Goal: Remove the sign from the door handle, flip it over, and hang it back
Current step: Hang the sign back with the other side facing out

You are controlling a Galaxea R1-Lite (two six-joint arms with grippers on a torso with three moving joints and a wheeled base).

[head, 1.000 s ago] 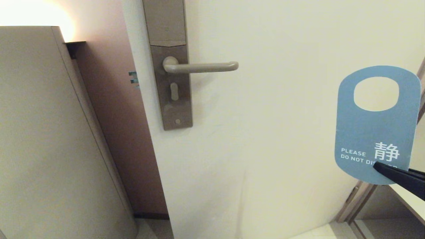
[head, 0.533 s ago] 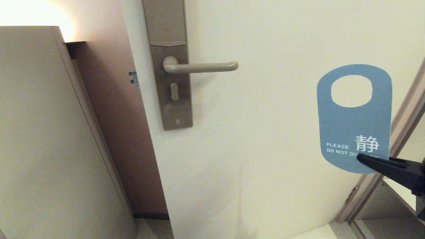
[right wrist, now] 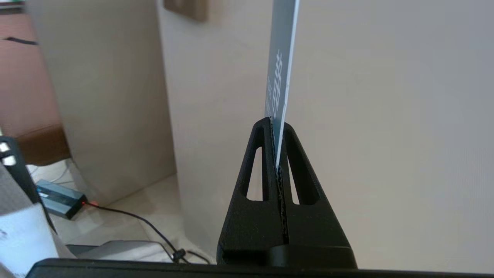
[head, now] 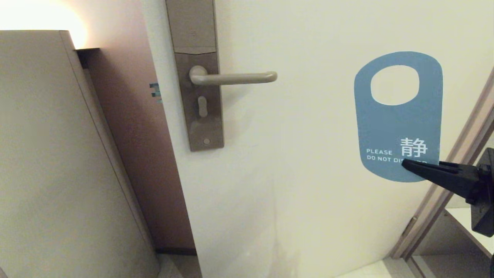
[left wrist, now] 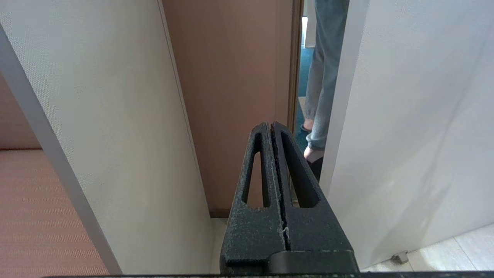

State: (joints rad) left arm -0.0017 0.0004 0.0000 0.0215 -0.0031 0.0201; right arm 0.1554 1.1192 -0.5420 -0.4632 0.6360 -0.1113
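Note:
The sign [head: 397, 127] hangs in the air before the white door, well to the right of the door handle [head: 235, 78] and a little below its level. Its blue side with white "PLEASE DO NOT DISTURB" faces me, round hole at the top. My right gripper [head: 405, 164] is shut on its lower right corner, coming in from the right edge. In the right wrist view the sign [right wrist: 281, 77] stands edge-on, pinched in the right gripper [right wrist: 276, 123]. The handle is bare, on its brown backplate [head: 200, 100]. My left gripper [left wrist: 270, 125] is shut, empty, parked low near the door's edge.
A beige panel [head: 58, 154] stands left of the door's opening edge. A door frame [head: 455, 170] runs along the right. A person's legs [left wrist: 324, 77] show through the gap beyond the door. A cable and a small box [right wrist: 61, 199] lie on the floor.
My right gripper has carried the sign up and to the left, closer to the handle. The sign stays upright with its blue side toward me. The left arm has not moved.

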